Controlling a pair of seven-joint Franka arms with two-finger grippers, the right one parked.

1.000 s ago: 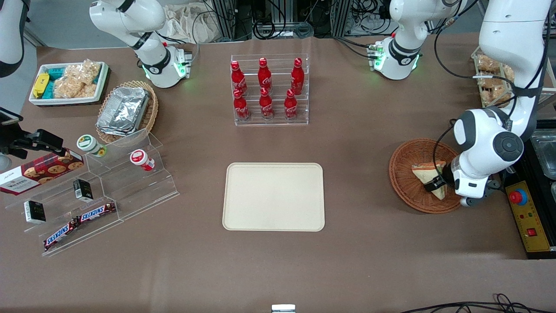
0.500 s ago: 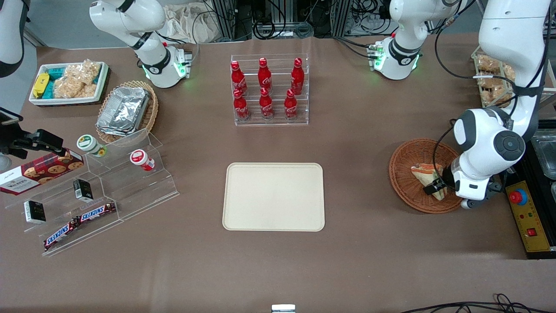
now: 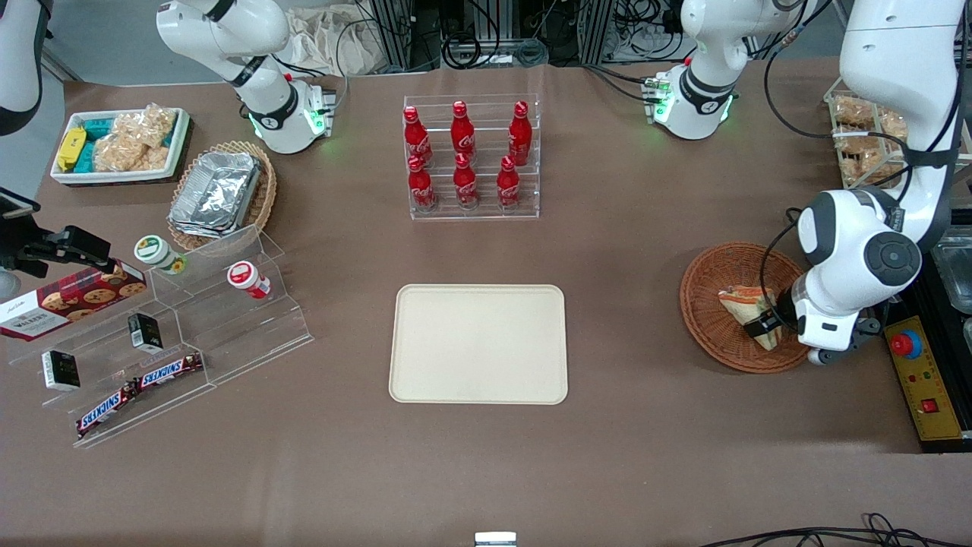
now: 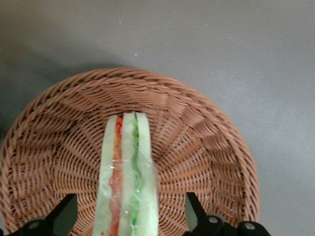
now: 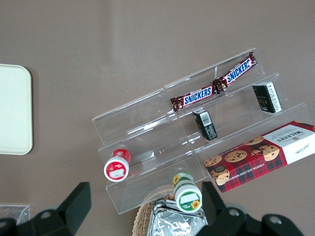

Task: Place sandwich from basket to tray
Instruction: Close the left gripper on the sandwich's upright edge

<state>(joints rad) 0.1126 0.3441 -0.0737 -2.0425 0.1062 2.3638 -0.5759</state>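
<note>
End effector [image 4: 129, 216] sits low over the basket [image 3: 714, 334] at the working arm's end of the table, fingers [image 4: 196, 210] spread wide and straddling the sandwich [image 4: 129, 182], which stands on edge in the basket, well apart from the tray [image 3: 478, 343].

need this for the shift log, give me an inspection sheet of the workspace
surface: brown table.
job's things: sandwich on its edge in the basket; tray bare.
clutter: cola bottles in a rack; foil containers; snack bin; candy bars and cookie box by the clear steps.
grippers: gripper in the basket, fingers open astride the sandwich, not touching it.
cables: black cables at the table's near edge.
surroundings: control box with a red button, toward the working arm's end.
</note>
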